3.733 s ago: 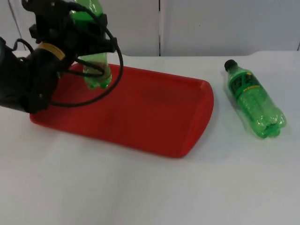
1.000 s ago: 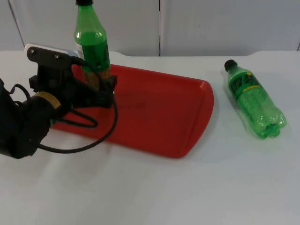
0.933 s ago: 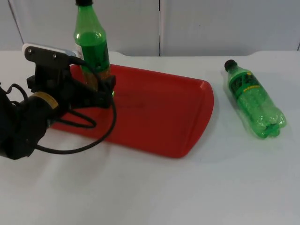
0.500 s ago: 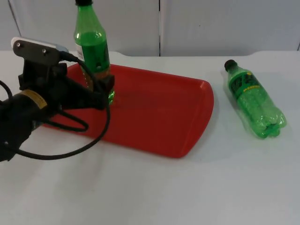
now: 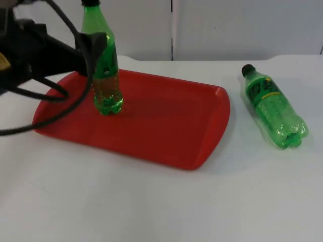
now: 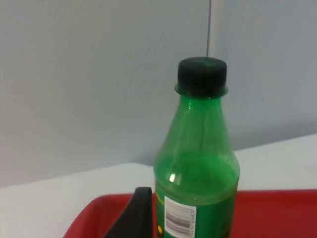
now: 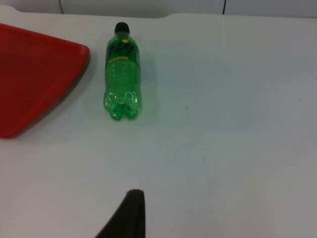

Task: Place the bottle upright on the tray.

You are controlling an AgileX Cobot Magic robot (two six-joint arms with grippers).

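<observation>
A green bottle (image 5: 106, 75) with a black cap stands upright on the left part of the red tray (image 5: 166, 121). My left gripper (image 5: 97, 43) hangs open at the height of the bottle's shoulder, just to its left, and holds nothing. In the left wrist view the bottle's neck and cap (image 6: 200, 148) rise close ahead, past one black fingertip (image 6: 136, 215). A second green bottle (image 5: 275, 108) lies on its side on the table to the right of the tray, cap toward the wall. My right gripper (image 7: 130, 218) waits above the bare table, back from that lying bottle (image 7: 121, 74).
The tray's right rim (image 5: 222, 126) ends a short way from the lying bottle. White table top lies in front of the tray and the grey partition wall stands close behind it.
The left arm held the bottle over the tray 3.7 s ago. Over the last second it has risen and drawn back to the upper left, while the bottle stays upright on the tray.
</observation>
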